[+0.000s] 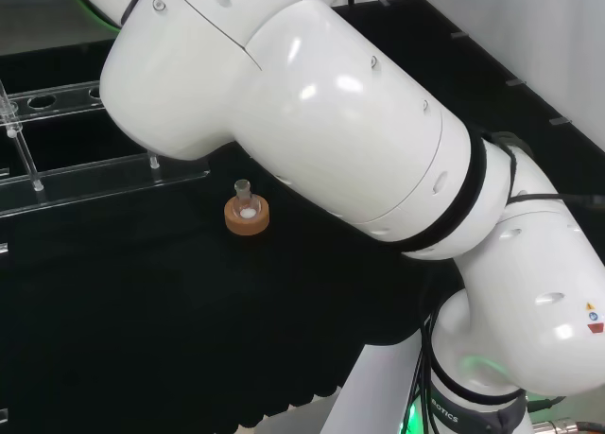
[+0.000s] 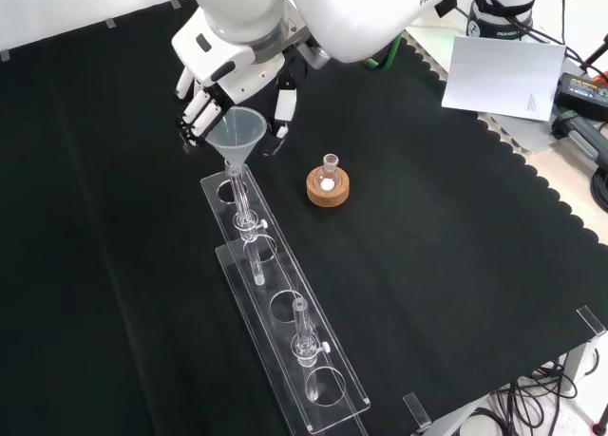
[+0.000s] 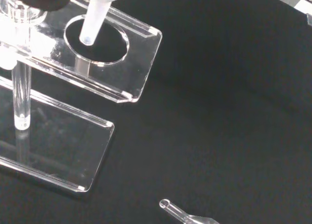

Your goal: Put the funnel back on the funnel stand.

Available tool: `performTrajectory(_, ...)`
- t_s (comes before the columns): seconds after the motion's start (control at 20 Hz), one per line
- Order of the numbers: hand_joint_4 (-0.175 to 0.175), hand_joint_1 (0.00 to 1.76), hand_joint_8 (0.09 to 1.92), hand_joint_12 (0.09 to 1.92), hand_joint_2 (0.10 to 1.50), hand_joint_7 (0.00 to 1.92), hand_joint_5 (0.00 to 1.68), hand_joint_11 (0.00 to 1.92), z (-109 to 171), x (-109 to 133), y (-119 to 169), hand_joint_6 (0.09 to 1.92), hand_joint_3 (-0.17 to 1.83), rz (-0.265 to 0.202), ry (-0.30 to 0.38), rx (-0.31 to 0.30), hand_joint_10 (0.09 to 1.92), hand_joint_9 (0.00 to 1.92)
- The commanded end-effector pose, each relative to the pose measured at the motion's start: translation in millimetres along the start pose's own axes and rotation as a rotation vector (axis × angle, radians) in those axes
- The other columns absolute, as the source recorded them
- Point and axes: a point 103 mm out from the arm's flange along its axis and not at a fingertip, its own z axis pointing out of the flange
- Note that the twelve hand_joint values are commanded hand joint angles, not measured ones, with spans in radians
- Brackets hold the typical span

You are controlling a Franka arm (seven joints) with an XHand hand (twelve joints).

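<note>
In the front view the black and white hand (image 2: 211, 86) is curled round the cone of a clear funnel (image 2: 237, 132), fingers on its left and thumb on its right. The funnel stands upright, its stem still above the end hole of the clear acrylic funnel stand (image 2: 285, 336). In the wrist view the stem's tip (image 3: 87, 36) hangs at that round hole in the stand's top plate (image 3: 141, 53). In the head view the stand (image 1: 95, 174) lies at the left, and the arm's white links cover the place where the hand works.
Two other glass pieces with taps stand in the stand (image 2: 249, 222) (image 2: 304, 341). A cork ring with a small flask (image 2: 328, 184) (image 1: 247, 215) sits just beside it. A small glass piece (image 3: 185, 215) lies on the cloth. White paper (image 2: 503, 75) and cables lie past the cloth's edge.
</note>
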Motion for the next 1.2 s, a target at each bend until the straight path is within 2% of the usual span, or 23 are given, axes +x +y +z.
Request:
performTrajectory(0.05, 0.002, 0.83, 0.69, 1.20, 0.81, 0.63, 0.67, 0.79, 10.3, 6.3, 5.7, 0.63, 0.50, -0.010, 0.003, 0.021, 0.34, 1.16)
performTrajectory(0.2, -0.002, 0.81, 0.69, 1.20, 0.81, 0.63, 0.66, 0.79, 16.6, 10.9, 9.2, 0.62, 0.50, -0.018, 0.007, 0.037, 0.34, 1.15)
performTrajectory(0.35, -0.019, 0.76, 0.69, 1.20, 0.78, 0.59, 0.57, 0.78, 24.8, 11.9, 11.0, 0.60, 0.49, -0.031, 0.021, 0.054, 0.33, 1.11)
performTrajectory(0.5, -0.040, 0.67, 0.73, 1.23, 0.72, 0.45, 0.42, 0.70, 33.0, 15.8, 10.6, 0.48, 0.43, -0.045, 0.026, 0.078, 0.37, 0.92)
performTrajectory(0.75, -0.050, 0.61, 0.74, 1.28, 0.70, 0.27, 0.36, 0.61, 34.5, 21.5, 4.4, 0.27, 0.34, -0.057, 0.012, 0.094, 0.54, 0.67)
performTrajectory(0.95, -0.046, 0.51, 0.68, 1.37, 0.67, 0.04, 0.21, 0.47, 24.5, 13.9, -11.7, 0.09, 0.23, -0.059, 0.043, 0.057, 0.69, 0.37)
performTrajectory(1.2, -0.044, 0.45, 0.59, 1.40, 0.66, 0.00, 0.16, 0.41, 8.8, -7.2, -48.9, 0.09, 0.16, -0.027, 0.073, -0.007, 0.75, 0.28)
